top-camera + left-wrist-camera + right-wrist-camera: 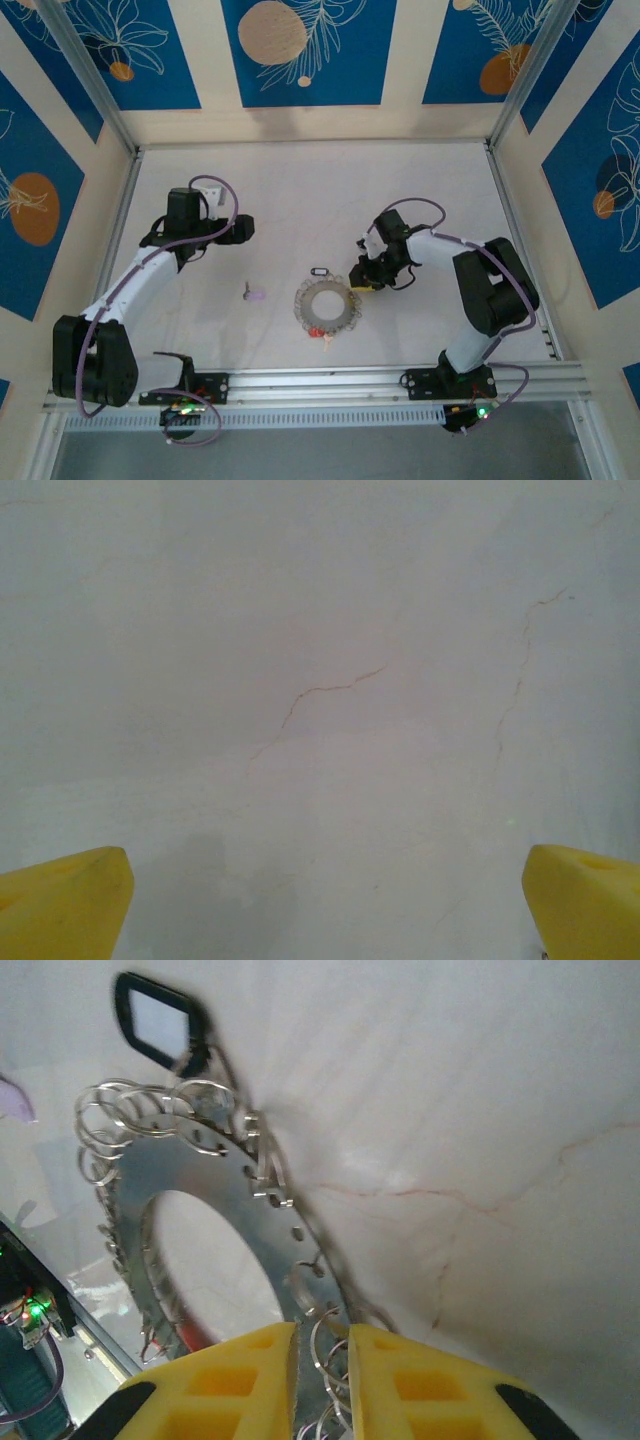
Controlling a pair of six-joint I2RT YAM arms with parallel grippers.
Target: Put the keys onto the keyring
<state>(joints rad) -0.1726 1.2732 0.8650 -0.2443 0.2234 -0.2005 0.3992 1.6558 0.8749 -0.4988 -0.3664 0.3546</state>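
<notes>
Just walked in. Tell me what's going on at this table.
The right gripper is part open at the small wire loops on the rim of the keyring, which lies on the table. The black-framed key sits at the ring's far edge; whether it is hooked on, I cannot tell. The purple key lies loose to the ring's left. The left gripper hangs open over bare table, holding nothing.

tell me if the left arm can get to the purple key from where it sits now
Probably yes. The left gripper hangs open over bare table, and the purple key lies alone on the table nearer the arm's base, clear of the keyring, with nothing between them.
</notes>
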